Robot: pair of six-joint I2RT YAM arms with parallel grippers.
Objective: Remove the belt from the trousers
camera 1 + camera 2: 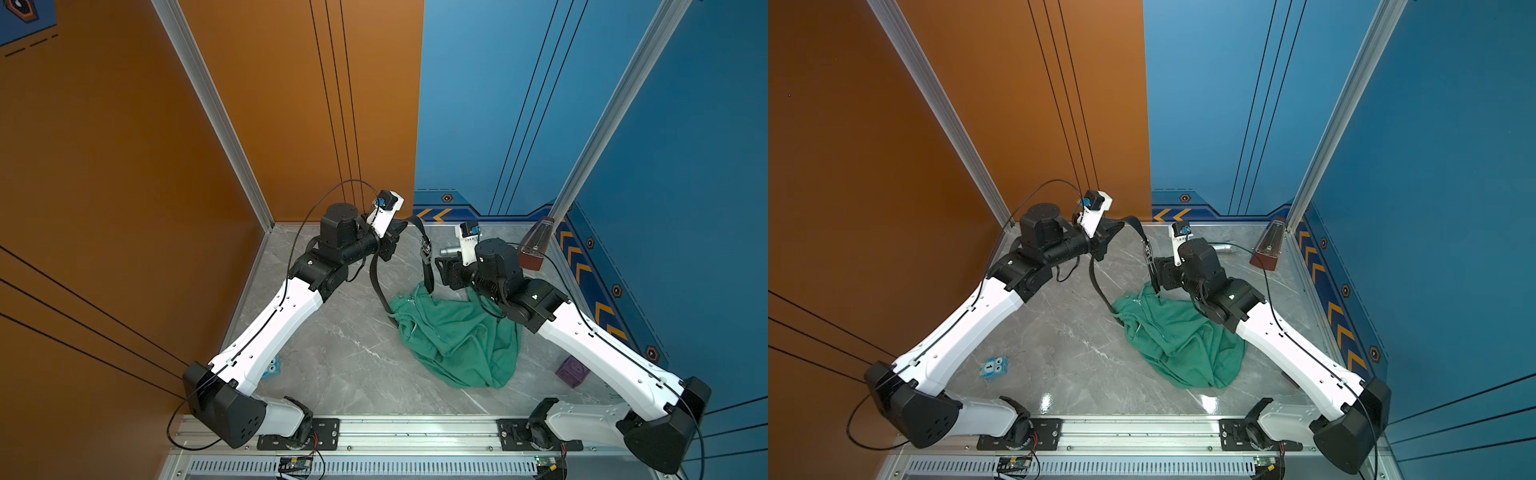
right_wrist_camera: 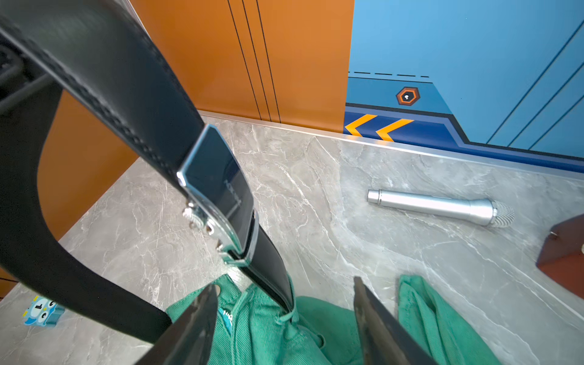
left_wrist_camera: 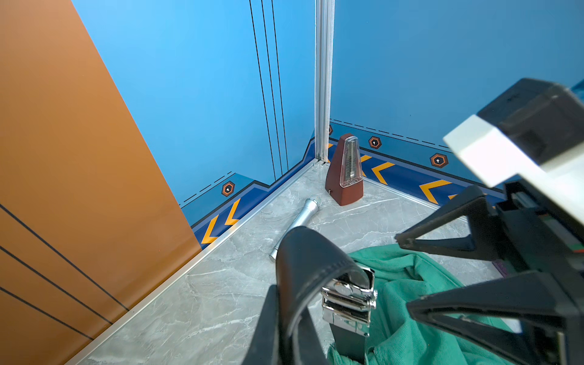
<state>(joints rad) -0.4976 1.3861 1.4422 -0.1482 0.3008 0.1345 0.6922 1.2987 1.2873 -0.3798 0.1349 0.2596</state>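
- Trousers [image 1: 457, 336], a crumpled heap of green cloth, lie near the middle of the grey marbled desk [image 1: 332, 353], between the 2 robot arms. The waistband end faces the back wall.
- Belt [image 1: 376, 278], a black strap, arches up off the desk above the waistband. 1 side hangs in a curve down to the left edge of the trousers. The other side drops past a silver buckle [image 2: 218, 186] and runs into the green cloth at the waistband.
- Left tool [image 1: 401, 228] is raised near the back wall, at the top of that arch, and is clamped tight on the belt.
- Right tool [image 2: 284, 282] is just beside the buckle, on its right. Its 2 fingers [image 2: 373, 316] stand wide apart, and the strap below the buckle hangs just beyond their tips with neither finger pinching it.
- Metronome [image 1: 534, 245], brown and pyramid-shaped, stands upright in the far right corner of the desk.
- Microphone [image 2: 436, 205], silver, lies flat near the back wall, between the right tool and the metronome.
- Purple cube [image 1: 572, 371] sits on the desk beside the right arm, near the right wall.
- Blue owl toy [image 1: 993, 368] lies beside the left arm, well apart from the trousers.
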